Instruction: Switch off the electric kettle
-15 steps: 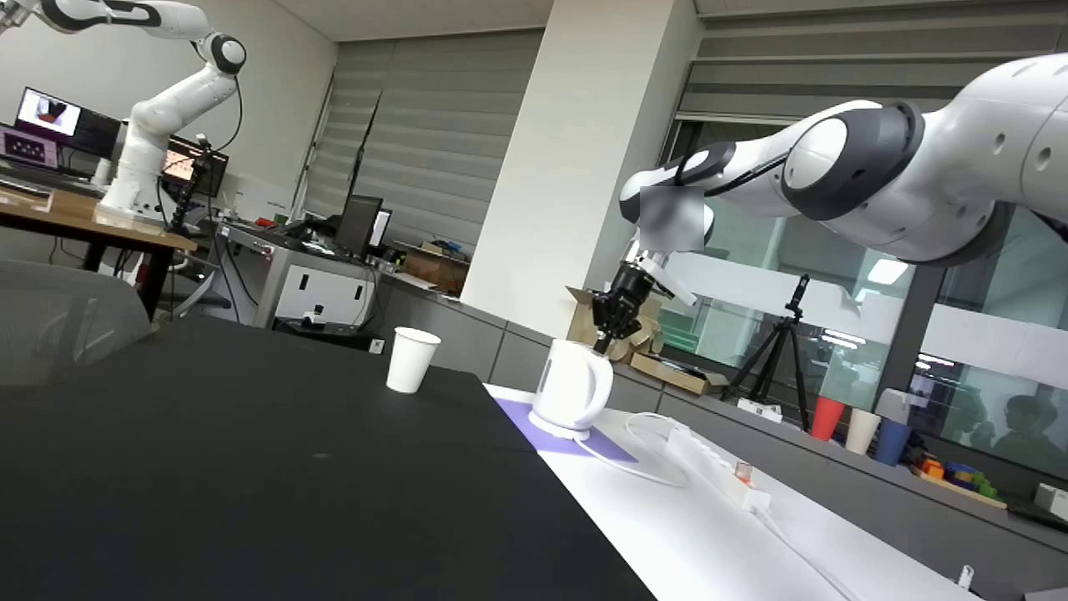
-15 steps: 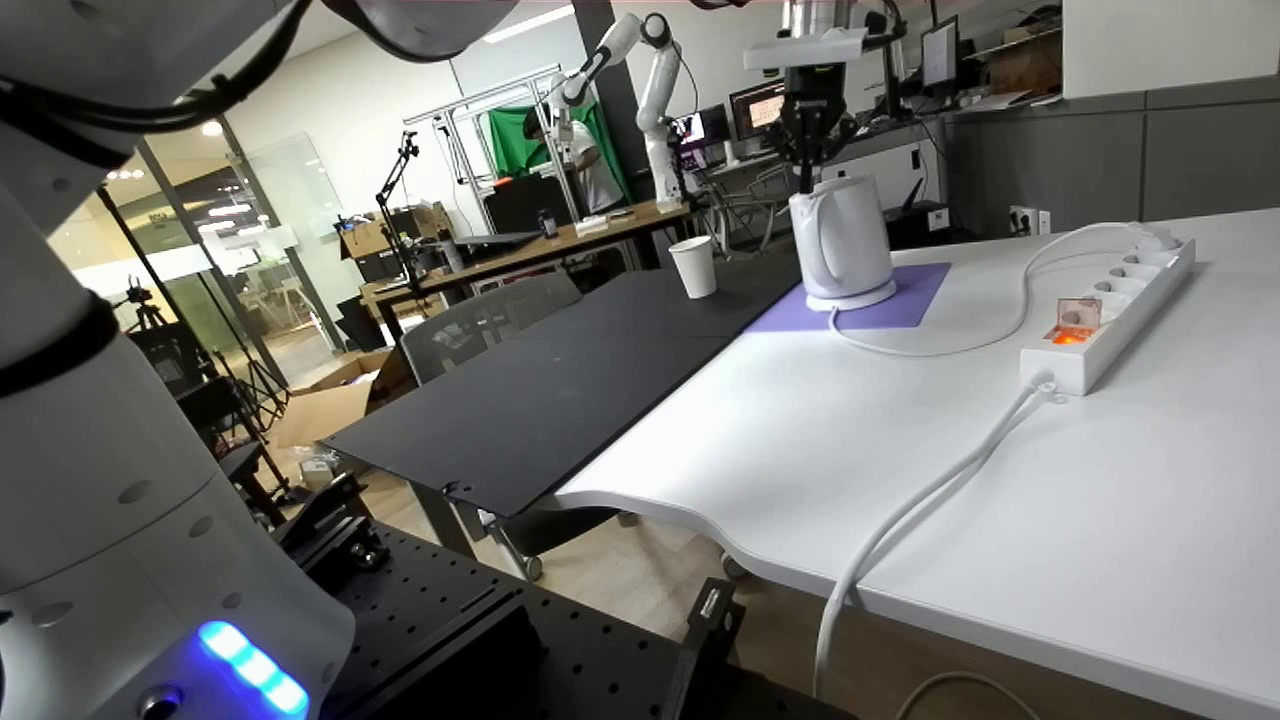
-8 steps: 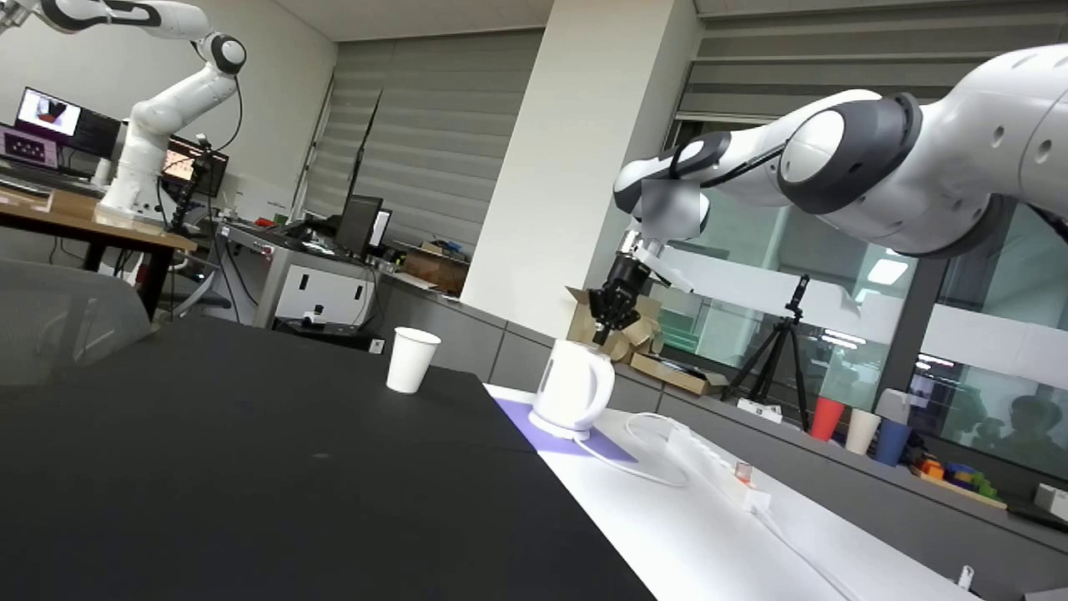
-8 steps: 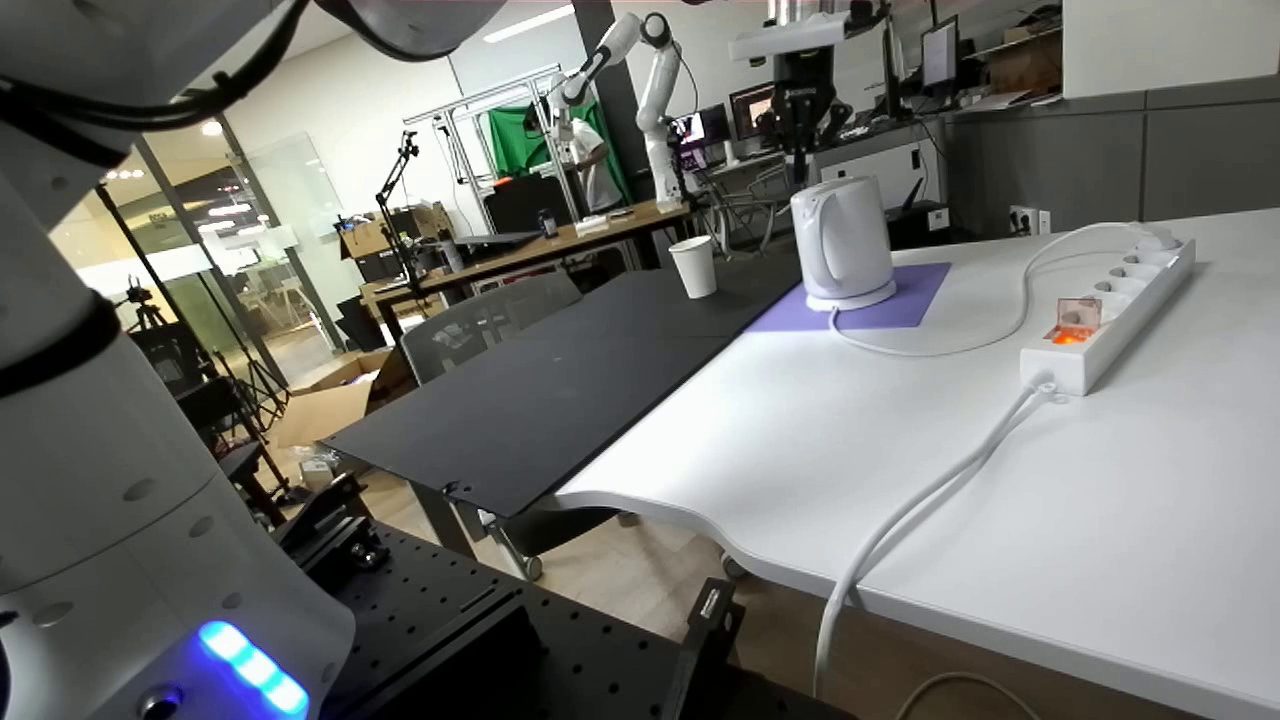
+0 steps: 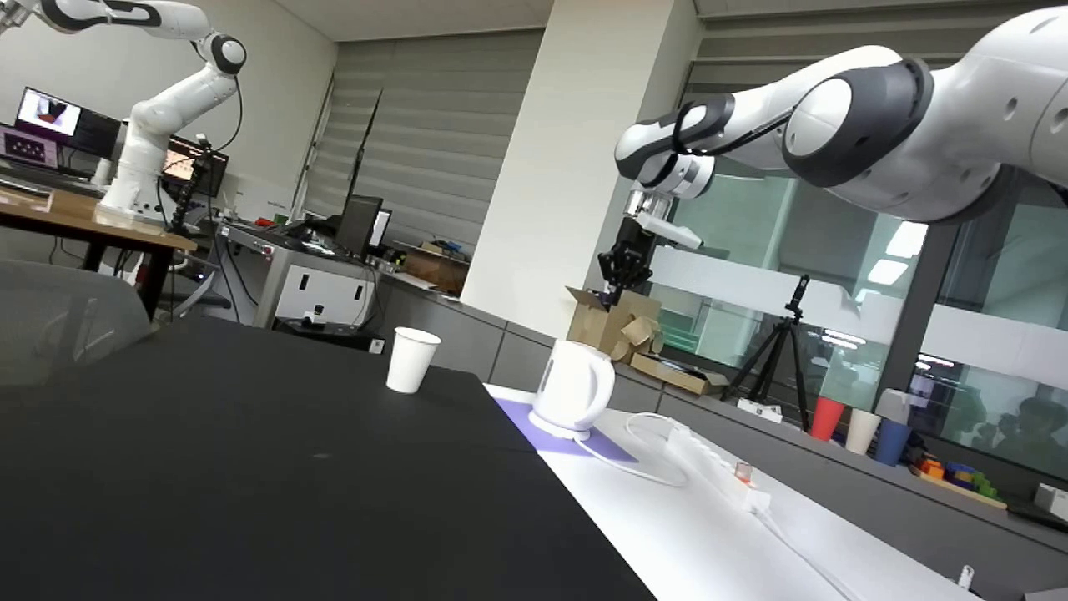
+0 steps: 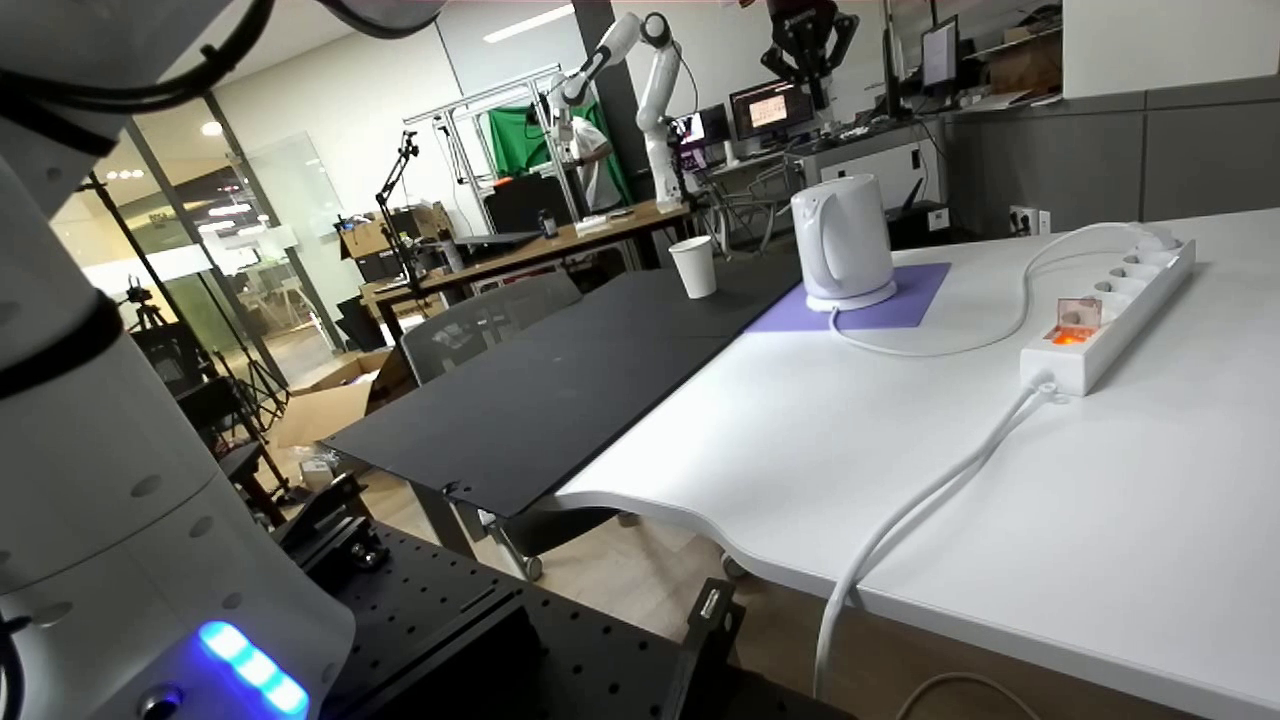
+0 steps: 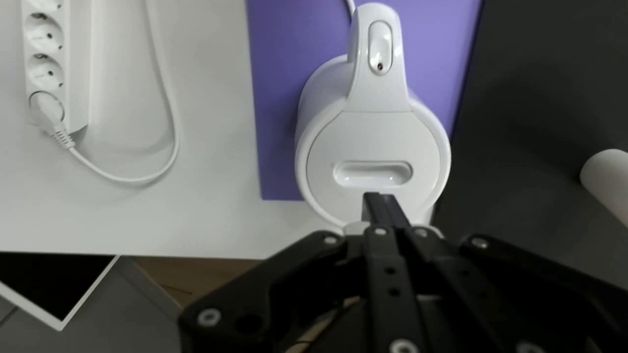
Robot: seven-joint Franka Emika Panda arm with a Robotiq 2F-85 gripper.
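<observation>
Near a corner of the counter (image 7: 196, 220), the lidded electric kettle (image 7: 373, 137) is standing; I'm seeing its handle switch (image 7: 380, 44), not whether it's off, so pressing may be remaining. My gripper (image 7: 380, 198) is hovering clear above, jaws meeting, empty. Rightward in the wrist view, past the counter's edge, the paper cup (image 7: 608, 181) is standing; both insides are hiding.

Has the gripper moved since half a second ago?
Yes: in both exterior views the gripper has risen, now clearly higher above the electric kettle, which stands where it did on the purple mat.
</observation>
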